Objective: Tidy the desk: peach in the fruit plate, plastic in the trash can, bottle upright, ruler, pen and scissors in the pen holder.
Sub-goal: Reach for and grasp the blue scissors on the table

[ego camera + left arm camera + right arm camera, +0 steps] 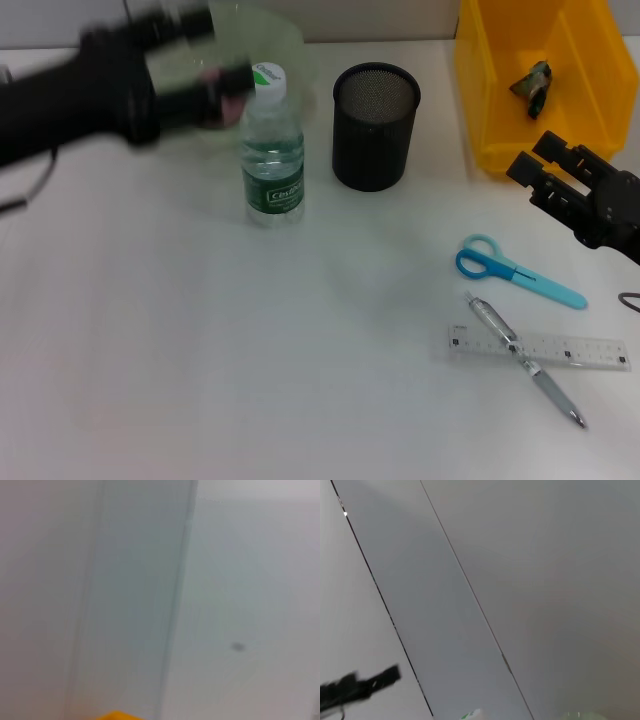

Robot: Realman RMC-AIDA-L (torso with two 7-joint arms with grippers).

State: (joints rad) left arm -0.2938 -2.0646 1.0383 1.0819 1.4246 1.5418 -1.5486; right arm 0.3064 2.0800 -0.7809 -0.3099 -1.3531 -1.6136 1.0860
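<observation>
Yellow plastic marks the trash can [500, 100] at the far right, with a crumpled piece of plastic [532, 86] lying inside. We see the bottle [272, 150] upright at the far left of centre, the black mesh pen holder [375, 125] just to its right. Our left gripper [225, 85] hangs blurred just left of the bottle cap, above the pale green fruit plate [285, 45], its jaws spread. Our right gripper [540, 165] sits at the right edge, jaws spread, holding nothing. Nearer lie the blue scissors [515, 270], and the pen [525, 360] crossing the clear ruler [580, 350].
</observation>
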